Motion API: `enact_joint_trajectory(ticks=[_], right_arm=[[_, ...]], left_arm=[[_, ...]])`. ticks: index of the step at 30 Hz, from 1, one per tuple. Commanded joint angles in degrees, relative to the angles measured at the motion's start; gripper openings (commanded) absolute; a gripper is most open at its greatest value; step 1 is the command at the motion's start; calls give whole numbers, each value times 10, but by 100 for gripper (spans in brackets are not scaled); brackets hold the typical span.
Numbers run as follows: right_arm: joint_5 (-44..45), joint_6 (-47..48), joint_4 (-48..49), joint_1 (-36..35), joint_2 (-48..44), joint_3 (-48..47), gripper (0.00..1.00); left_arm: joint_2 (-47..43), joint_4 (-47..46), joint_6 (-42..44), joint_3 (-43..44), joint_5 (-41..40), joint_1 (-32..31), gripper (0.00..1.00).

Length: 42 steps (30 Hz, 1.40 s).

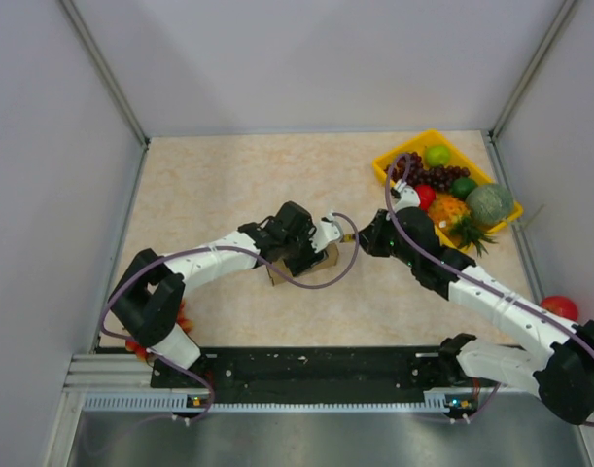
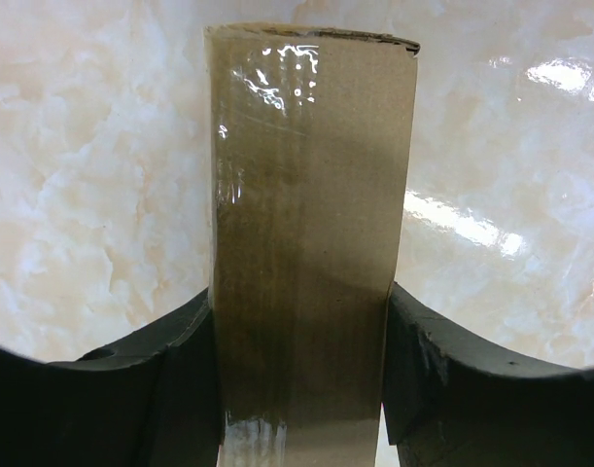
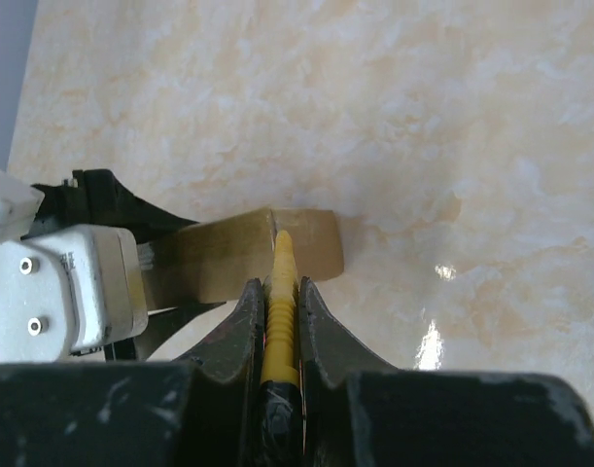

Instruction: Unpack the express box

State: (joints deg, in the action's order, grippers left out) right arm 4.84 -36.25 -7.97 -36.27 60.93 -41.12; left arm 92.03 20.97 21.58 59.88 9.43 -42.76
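Note:
The express box is a small brown cardboard carton at the table's middle. My left gripper is shut on it. In the left wrist view the taped box runs straight out between the two black fingers, which press on its long sides. My right gripper is shut on a yellow and black cutter. In the right wrist view the right gripper points the cutter's tip at the box's end, at the seam on its top edge. I cannot tell if the tip touches.
A yellow fruit tray with grapes, a pineapple, a melon and other fruit stands at the back right. A red ball lies by the right wall. Something red and orange lies by the left arm's base. Grey walls enclose the table.

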Motion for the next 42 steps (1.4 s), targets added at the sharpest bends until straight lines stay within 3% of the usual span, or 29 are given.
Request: enact_joint_trajectory(ticks=[1, 8, 34, 42], right_arm=[[-25, 2, 70, 24, -17, 14, 0], [-77, 19, 112, 38, 10, 13, 0], [-94, 40, 138, 46, 65, -1, 0], [-142, 49, 121, 47, 96, 0, 0]], left_arm=[[-18, -12, 42, -36, -52, -5, 42], [-12, 0, 35, -38, -43, -8, 41], [3, 11, 11, -33, -28, -11, 40], [15, 10, -2, -20, -35, -10, 37]])
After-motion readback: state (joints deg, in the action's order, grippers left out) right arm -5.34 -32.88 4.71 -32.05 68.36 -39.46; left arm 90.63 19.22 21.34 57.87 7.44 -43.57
